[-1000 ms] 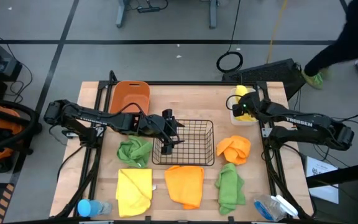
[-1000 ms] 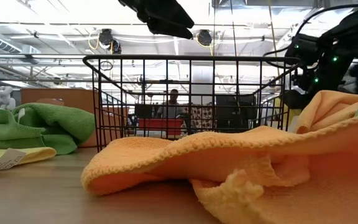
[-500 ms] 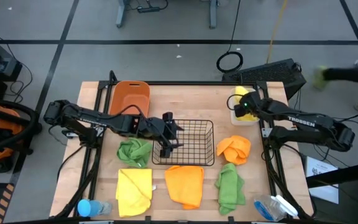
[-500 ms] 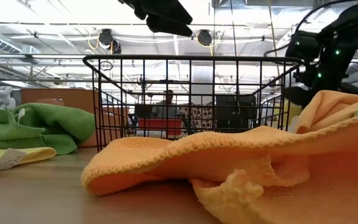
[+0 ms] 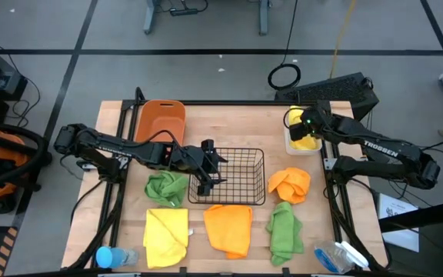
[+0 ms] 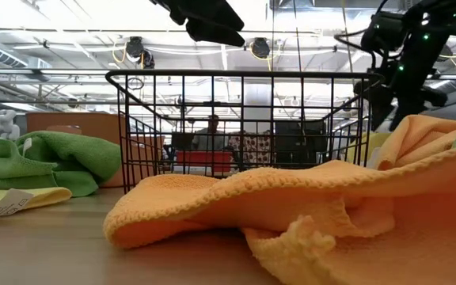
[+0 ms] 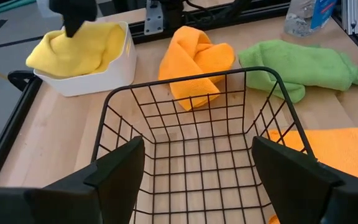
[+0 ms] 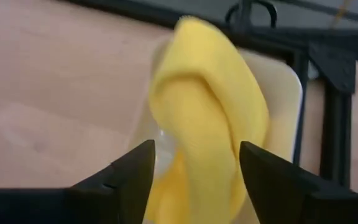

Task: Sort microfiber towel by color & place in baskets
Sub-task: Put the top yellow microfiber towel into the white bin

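My right gripper (image 5: pixel 298 125) (image 8: pixel 194 168) hangs open above the white bin (image 5: pixel 289 148) at the table's far right. A yellow towel (image 8: pixel 210 124) (image 7: pixel 79 46) lies heaped in that bin. My left gripper (image 5: pixel 207 165) (image 7: pixel 194 174) stands open over the left rim of the black wire basket (image 5: pixel 241 178) at mid-table, and nothing is between its fingers. The orange tub (image 5: pixel 162 119) stands at the far left. Loose on the table lie a green towel (image 5: pixel 166 186), a yellow towel (image 5: pixel 166 237), an orange towel (image 5: pixel 229 228), another green towel (image 5: pixel 284 231) and a bunched orange towel (image 5: pixel 289 185).
A blue-capped bottle (image 5: pixel 110 256) lies at the near left corner, and a clear bottle with a blue label (image 5: pixel 337 256) lies at the near right corner. Bare wood shows between the orange tub and the white bin along the far edge.
My right gripper has risen straight up from the white bin. The yellow towel stays behind, lying in the bin.
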Action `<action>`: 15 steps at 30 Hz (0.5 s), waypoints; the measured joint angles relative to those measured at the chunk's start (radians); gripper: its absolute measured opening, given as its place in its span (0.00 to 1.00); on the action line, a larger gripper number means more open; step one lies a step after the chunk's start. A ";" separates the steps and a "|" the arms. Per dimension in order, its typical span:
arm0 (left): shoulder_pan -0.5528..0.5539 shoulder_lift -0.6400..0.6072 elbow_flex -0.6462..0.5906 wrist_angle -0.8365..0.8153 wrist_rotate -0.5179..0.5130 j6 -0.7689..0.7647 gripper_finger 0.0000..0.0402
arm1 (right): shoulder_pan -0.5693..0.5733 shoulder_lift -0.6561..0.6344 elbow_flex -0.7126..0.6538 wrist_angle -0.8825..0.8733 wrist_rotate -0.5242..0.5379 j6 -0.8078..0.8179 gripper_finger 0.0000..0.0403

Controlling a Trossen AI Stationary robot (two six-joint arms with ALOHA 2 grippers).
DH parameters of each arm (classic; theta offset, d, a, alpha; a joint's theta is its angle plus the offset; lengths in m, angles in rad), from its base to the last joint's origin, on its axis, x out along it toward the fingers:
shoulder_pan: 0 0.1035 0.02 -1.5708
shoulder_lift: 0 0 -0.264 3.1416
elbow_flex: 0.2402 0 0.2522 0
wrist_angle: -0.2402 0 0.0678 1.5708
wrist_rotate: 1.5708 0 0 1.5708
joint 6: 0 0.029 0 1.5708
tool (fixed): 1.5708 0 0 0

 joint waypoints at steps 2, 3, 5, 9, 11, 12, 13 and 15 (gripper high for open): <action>0.000 0.000 0.000 0.000 0.000 0.000 0.74 | 0.000 0.000 0.002 0.048 0.000 -0.016 0.48; 0.000 0.000 0.000 0.000 0.000 0.000 0.74 | 0.000 0.002 0.002 0.065 0.000 -0.026 0.44; 0.000 0.000 0.000 0.000 0.000 0.000 0.74 | 0.000 0.016 0.002 0.098 0.000 -0.044 0.34; 0.000 0.000 0.000 0.000 0.000 0.000 0.74 | -0.011 0.074 0.002 0.115 0.004 -0.089 0.09; 0.000 0.000 0.000 0.000 0.000 0.000 0.74 | -0.021 0.118 0.002 0.122 0.010 -0.105 0.03; 0.000 0.000 0.000 0.000 0.000 -0.001 0.74 | -0.027 0.142 0.002 0.124 0.018 -0.105 0.03; 0.000 0.000 0.000 0.000 0.000 -0.001 0.74 | -0.032 0.166 0.002 0.125 0.033 -0.102 0.03; 0.000 0.000 0.000 -0.001 0.000 -0.002 0.74 | -0.046 0.216 0.002 0.125 0.060 -0.100 0.04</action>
